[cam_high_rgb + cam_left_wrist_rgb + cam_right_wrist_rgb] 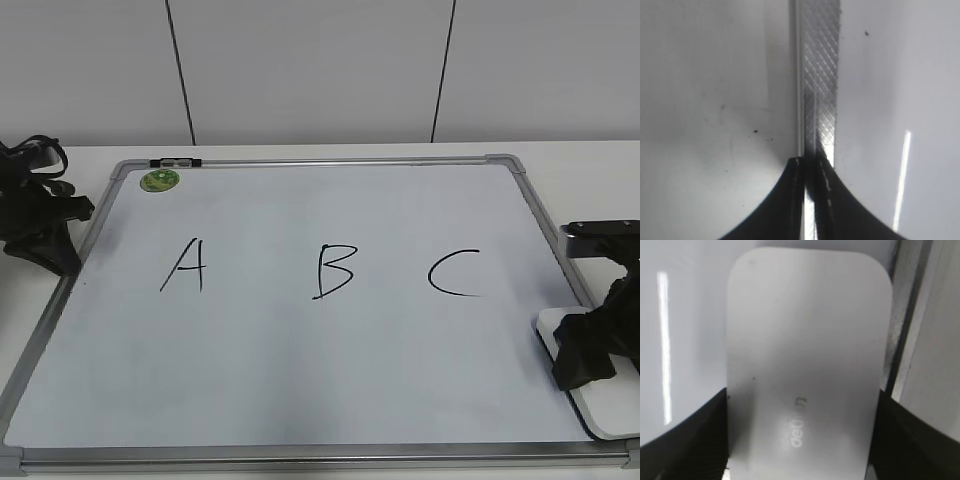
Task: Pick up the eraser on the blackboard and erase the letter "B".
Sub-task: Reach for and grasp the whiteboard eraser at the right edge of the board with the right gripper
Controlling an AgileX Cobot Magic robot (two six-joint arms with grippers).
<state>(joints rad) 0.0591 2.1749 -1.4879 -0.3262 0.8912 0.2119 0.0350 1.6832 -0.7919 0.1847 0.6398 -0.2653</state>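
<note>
Your left arm [35, 215] reads as matte black, lumpy and angular, with a loop of black cable arching over its top. Your left gripper [810, 200] up close: two black fingers [775, 210] with smooth curved outer edges that flare wide toward the camera, plus a pale strip of the board's metal frame showing between them. Your right arm [600, 300] has a flat dark grey rectangular housing with a lighter edge, then black, blocky links below it. Your right gripper [800, 440] shows black fingers [685, 435], same smooth curved profile, matte finish. Screws or markings too small to tell.
</note>
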